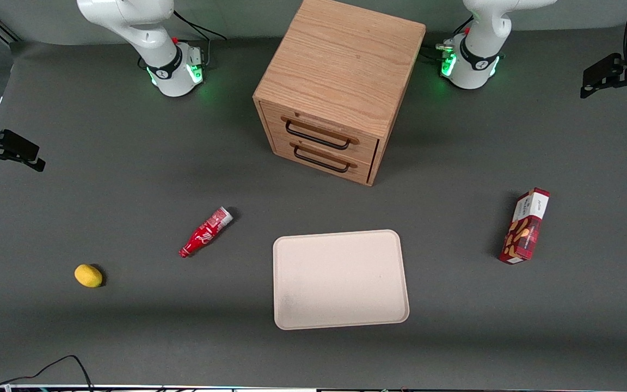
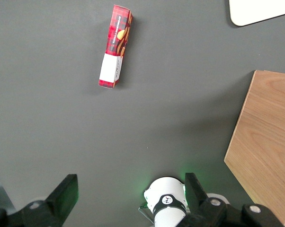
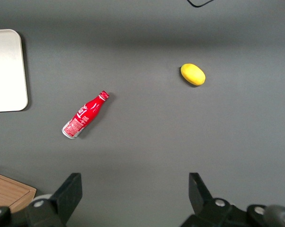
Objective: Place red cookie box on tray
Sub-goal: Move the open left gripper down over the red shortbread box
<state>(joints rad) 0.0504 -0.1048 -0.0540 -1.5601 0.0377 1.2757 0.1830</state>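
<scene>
The red cookie box [image 1: 524, 226] lies flat on the grey table toward the working arm's end, well apart from the tray [image 1: 340, 279], with its white end farther from the front camera. It also shows in the left wrist view [image 2: 115, 46]. The cream-beige tray has nothing on it; one corner of it shows in the left wrist view [image 2: 261, 12]. My left gripper [image 1: 591, 81] hangs high above the table, farther from the front camera than the box. Its fingers [image 2: 62, 194] stand wide apart and hold nothing, and the gripper [image 2: 130, 196] is open and far from the box.
A wooden two-drawer cabinet [image 1: 340, 81] stands farther from the front camera than the tray, its drawers shut. A red bottle with a red cap [image 1: 204, 232] and a yellow lemon [image 1: 88, 275] lie toward the parked arm's end.
</scene>
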